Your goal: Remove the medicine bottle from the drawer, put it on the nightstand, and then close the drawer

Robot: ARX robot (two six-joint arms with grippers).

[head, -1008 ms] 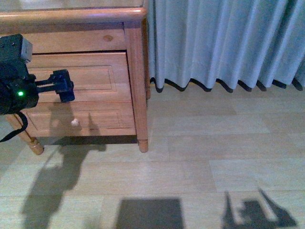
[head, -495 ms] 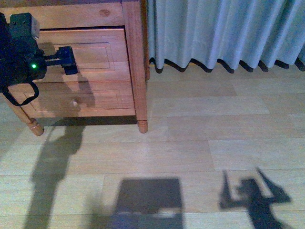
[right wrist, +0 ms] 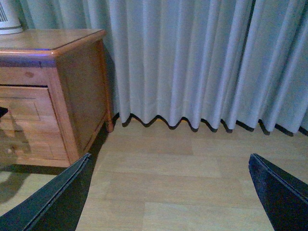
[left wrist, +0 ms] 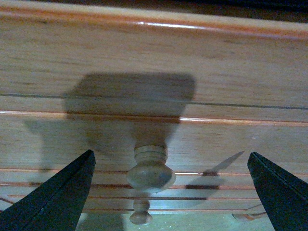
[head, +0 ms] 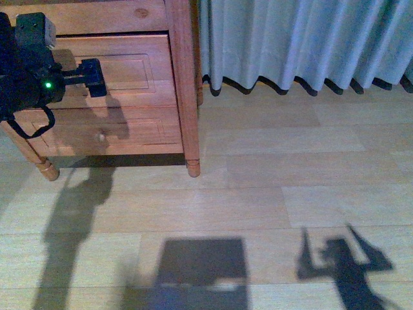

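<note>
My left hand [left wrist: 169, 156] is spread apart before the knob [left wrist: 150, 172] of the drawer [head: 126, 68]. It looks shut and no medicine bottle shows, so every step is left.

Pale plank floor [head: 290, 194], grey pleated curtain [head: 303, 39], soft shadows

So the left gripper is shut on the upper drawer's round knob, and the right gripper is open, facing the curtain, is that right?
Not quite. The left wrist view shows the left gripper open, its fingers spread to either side of the round knob on the upper drawer without touching it. The right gripper is open, facing the curtain, as you said.
</note>
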